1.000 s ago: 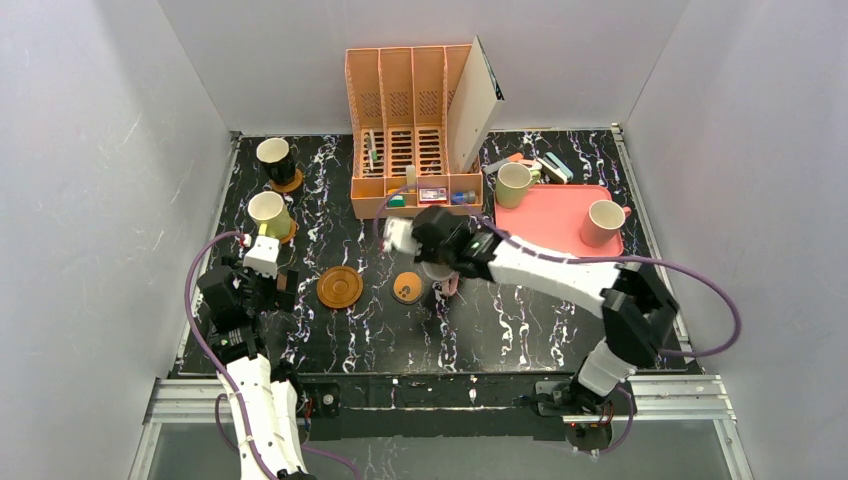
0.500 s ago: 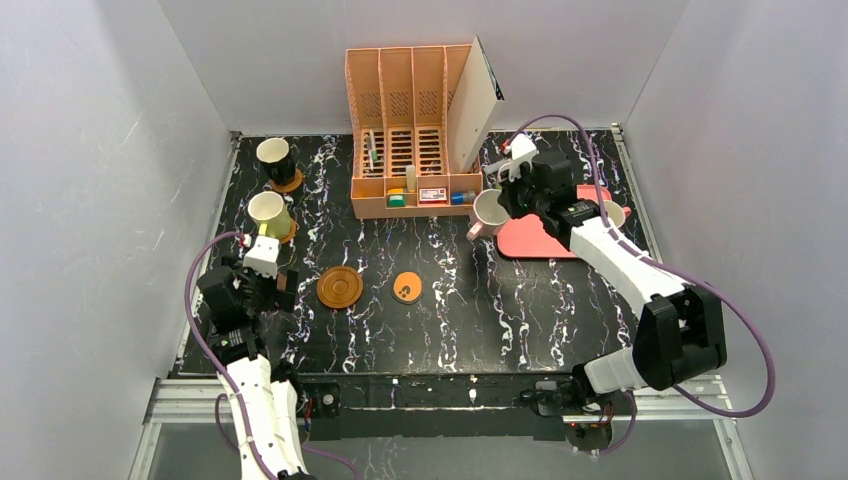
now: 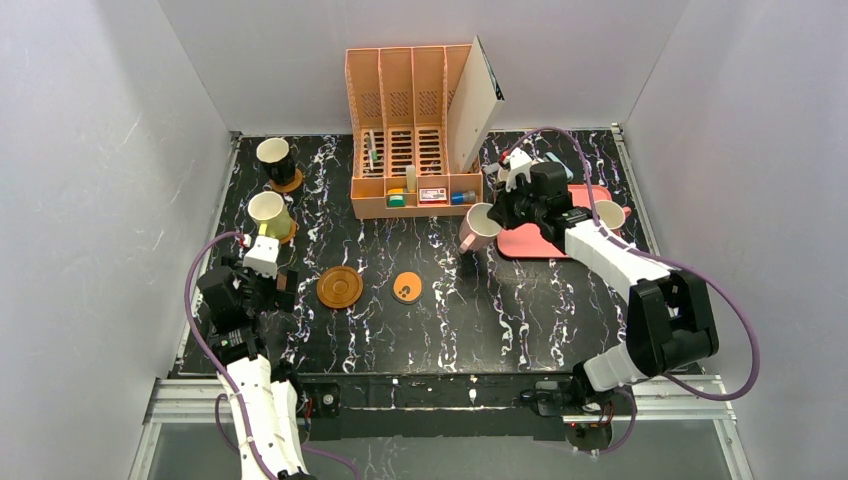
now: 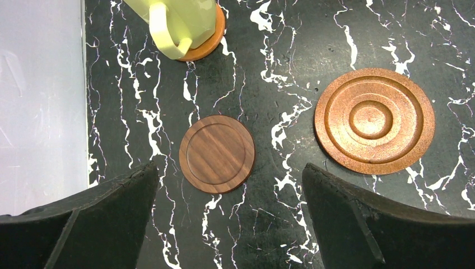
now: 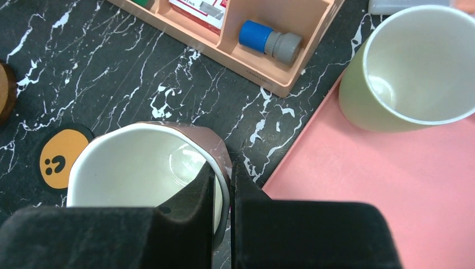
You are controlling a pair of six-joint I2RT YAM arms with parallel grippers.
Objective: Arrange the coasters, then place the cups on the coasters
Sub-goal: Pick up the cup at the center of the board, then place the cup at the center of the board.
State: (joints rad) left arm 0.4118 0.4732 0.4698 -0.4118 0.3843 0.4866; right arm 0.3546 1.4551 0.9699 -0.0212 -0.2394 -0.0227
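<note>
r gripper (image 5: 223, 179) pinches the rim of a cup (image 5: 140, 162), one finger inside, at 9 o'clock of the pink tray (image 5: 358, 185), 2 o'clock of the marked orange coaster (image 5: 59, 159). l gripper (image 4: 229, 168) is spread wide abv the dark brown coaster (image 4: 217, 154).

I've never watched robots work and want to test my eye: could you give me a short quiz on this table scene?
1. True or false: the yellow cup stands on a coaster.
2. What do the right fingers pinch? A) the rim of a cup B) a coaster C) nothing at all
3. How many coasters lie with no cup on them?
Key: 1 true. 2 A. 3 three: the dark brown coaster, the ringed coaster and the orange marked coaster.
</note>
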